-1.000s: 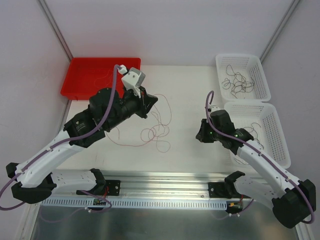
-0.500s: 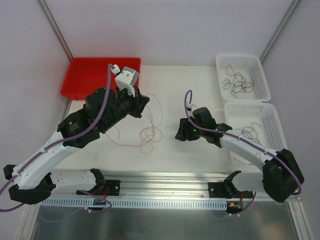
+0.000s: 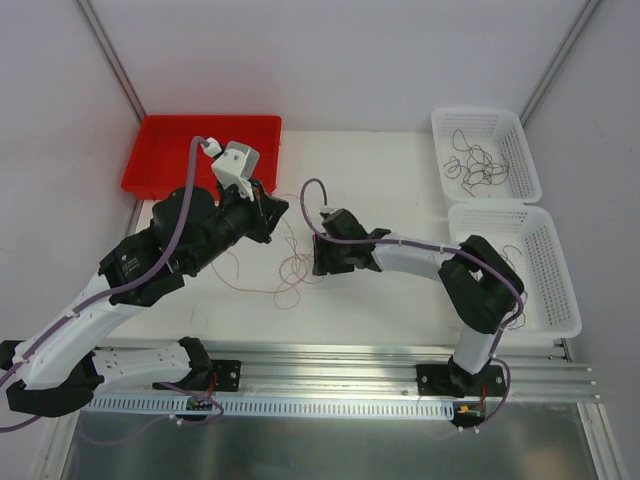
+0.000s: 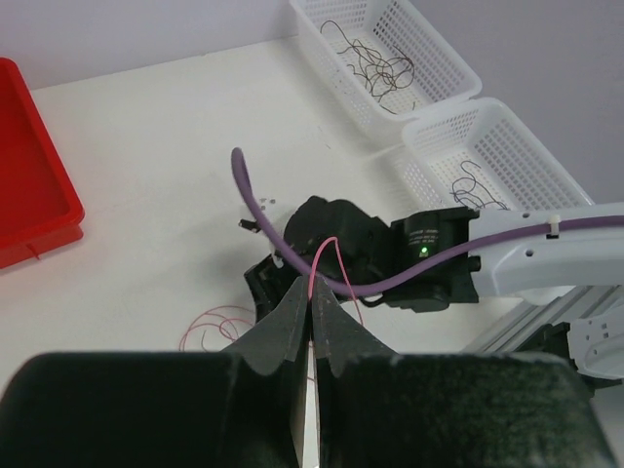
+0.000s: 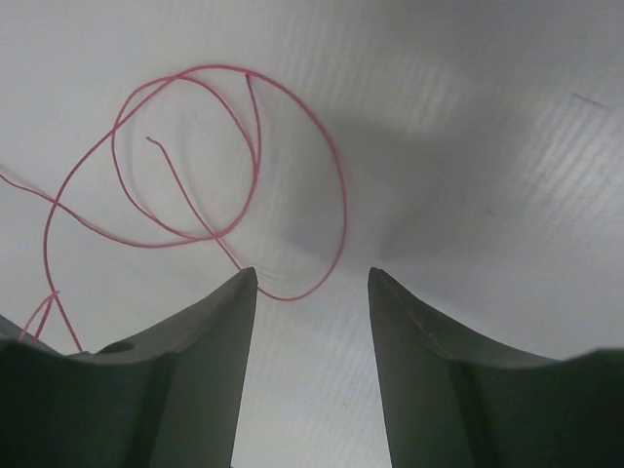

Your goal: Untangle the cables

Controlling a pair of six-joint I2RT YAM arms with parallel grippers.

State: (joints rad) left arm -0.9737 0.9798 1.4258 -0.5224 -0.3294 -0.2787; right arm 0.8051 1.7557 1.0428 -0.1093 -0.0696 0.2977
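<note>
White worktop (image 3: 400,180), pale walls behind; red tray (image 3: 165,150) at far left, two white mesh baskets at right. Far basket (image 3: 476,111) holds a bunch of dark cables (image 3: 478,165); near basket (image 3: 565,290) holds at least one dark strand, partly hidden by the right arm in the top view.

Pink cables (image 3: 295,268) lie in overlapping loops on the worktop at centre, between the two arms. Left fingers (image 4: 310,302) pressed together on one pink strand, which rises from the tips in the left wrist view. Right fingers (image 5: 239,292) apart with nothing between them, low over a pink loop on the worktop.

Judgement: dark cables look already sorted into the baskets; the pink bundle is the work left; it is spread loose but its loops cross, so not yet separated; no pink strand seen in either basket; how many pink strands there are, cannot tell. Estimate past halfway, on this evidence only.
</note>
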